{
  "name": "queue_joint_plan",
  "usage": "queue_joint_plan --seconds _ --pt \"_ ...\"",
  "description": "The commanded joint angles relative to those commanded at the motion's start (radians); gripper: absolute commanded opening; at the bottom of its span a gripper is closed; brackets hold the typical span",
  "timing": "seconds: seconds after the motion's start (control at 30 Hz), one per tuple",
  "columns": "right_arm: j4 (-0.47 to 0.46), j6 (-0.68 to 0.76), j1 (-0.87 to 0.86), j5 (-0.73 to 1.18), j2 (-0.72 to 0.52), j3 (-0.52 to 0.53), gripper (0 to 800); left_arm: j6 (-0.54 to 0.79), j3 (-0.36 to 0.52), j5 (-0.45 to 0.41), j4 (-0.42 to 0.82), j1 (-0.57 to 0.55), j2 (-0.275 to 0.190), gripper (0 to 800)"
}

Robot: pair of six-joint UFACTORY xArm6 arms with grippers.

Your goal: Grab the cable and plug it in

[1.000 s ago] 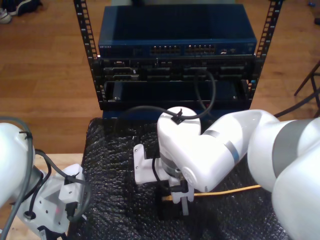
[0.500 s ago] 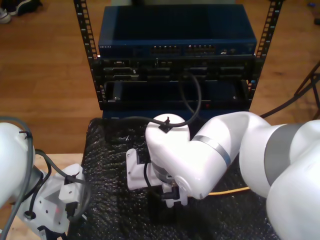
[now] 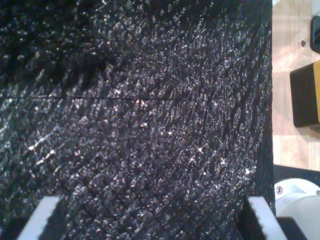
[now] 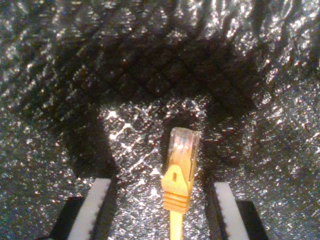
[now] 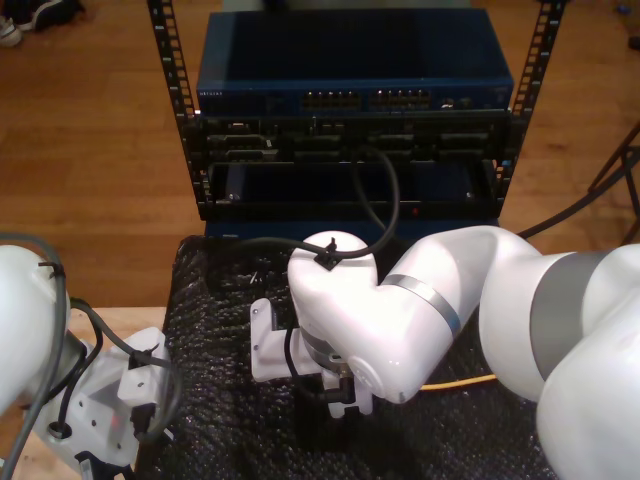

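Yellow-orange network cable (image 4: 176, 185) with its small clear plastic plug lies on the black bubble-wrap mat (image 4: 60, 100), between the wide-open jaws of my second gripper (image 4: 159, 210), which has shifted along it; apparently untouched, so closing comes next. My first gripper (image 3: 152, 220) hangs open above that mat.

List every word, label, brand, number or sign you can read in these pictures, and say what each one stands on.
None can be read.
Blue rack-mounted network switch: a small pale mark at the exterior view's left end of its front, too small and blurred to read.
Yellow-orange network cable with clear plastic plug: no print visible.
Black bubble-textured mat: no print visible.
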Motion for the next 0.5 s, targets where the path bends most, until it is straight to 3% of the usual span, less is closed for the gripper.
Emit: queue_joint_plan --seconds 0.23,0.5 --pt "-0.011 0.009 0.0 0.0 -0.006 0.005 394 0.0 0.0 0.002 0.0 0.0 0.0 800" --pt "-0.017 0.014 0.0 0.0 -0.008 0.003 306 0.0 0.0 0.002 0.0 0.0 0.0 800"
